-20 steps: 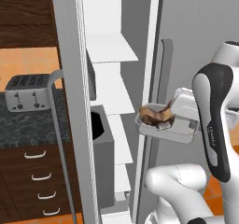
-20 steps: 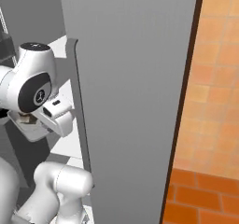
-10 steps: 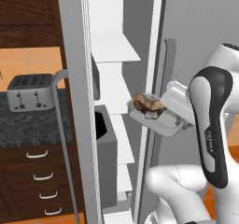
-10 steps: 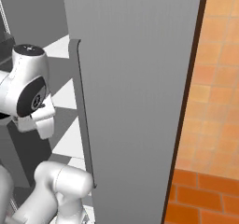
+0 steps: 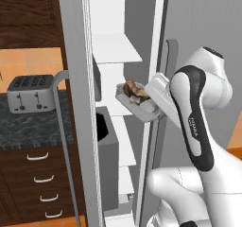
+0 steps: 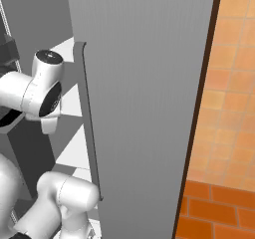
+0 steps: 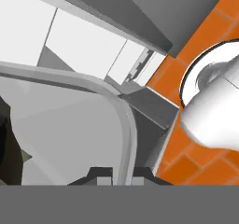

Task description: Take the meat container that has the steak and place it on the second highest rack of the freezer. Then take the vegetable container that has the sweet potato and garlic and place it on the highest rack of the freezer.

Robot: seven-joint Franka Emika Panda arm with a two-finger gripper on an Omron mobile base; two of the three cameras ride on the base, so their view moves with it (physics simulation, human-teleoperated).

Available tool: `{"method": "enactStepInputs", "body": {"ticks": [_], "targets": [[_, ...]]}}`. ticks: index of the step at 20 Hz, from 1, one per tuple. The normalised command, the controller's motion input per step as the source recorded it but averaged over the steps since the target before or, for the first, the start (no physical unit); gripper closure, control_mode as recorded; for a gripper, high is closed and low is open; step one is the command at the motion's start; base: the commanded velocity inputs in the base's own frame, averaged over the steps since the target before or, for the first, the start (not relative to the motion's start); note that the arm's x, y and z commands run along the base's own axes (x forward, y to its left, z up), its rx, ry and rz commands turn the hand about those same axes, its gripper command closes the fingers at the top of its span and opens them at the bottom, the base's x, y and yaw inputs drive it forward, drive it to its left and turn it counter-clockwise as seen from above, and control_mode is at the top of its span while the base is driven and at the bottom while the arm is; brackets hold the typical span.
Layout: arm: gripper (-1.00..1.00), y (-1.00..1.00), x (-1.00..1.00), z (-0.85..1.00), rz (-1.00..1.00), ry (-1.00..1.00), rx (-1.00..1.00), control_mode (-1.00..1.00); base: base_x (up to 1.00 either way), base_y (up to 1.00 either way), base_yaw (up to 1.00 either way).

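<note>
A toaster (image 5: 29,93) sits idle on the worktop (image 5: 33,124) at nine o'clock. Right of it the freezer (image 5: 120,56) stands open. The tray (image 5: 139,105) with the steak (image 5: 133,89) hangs at its mouth, the jaws pinching its rim, held level, I'd judge, for sliding onto the second rack (image 5: 116,48) at eleven o'clock.

Over the last second the arm has lifted the meat container (image 5: 140,101) with the steak (image 5: 133,89) up and leftward, from beside the door handle into the open freezer (image 5: 116,56), where it now hangs tilted just above the second highest rack (image 5: 118,48). The pincer (image 7: 122,174) still clamps its rim.
</note>
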Motion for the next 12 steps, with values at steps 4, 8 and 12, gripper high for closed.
{"method": "enactStepInputs", "body": {"ticks": [4,8,12], "targets": [[1.0,0.36,0.84,-0.23,-0.01,0.0,0.01,-1.0,0.0,0.0,0.0],[1.0,0.31,0.83,-0.21,-0.08,0.0,0.0,-1.0,0.0,0.0,0.0],[1.0,0.16,0.8,-0.33,-0.06,0.0,0.0,-1.0,0.0,0.0,0.0]]}}
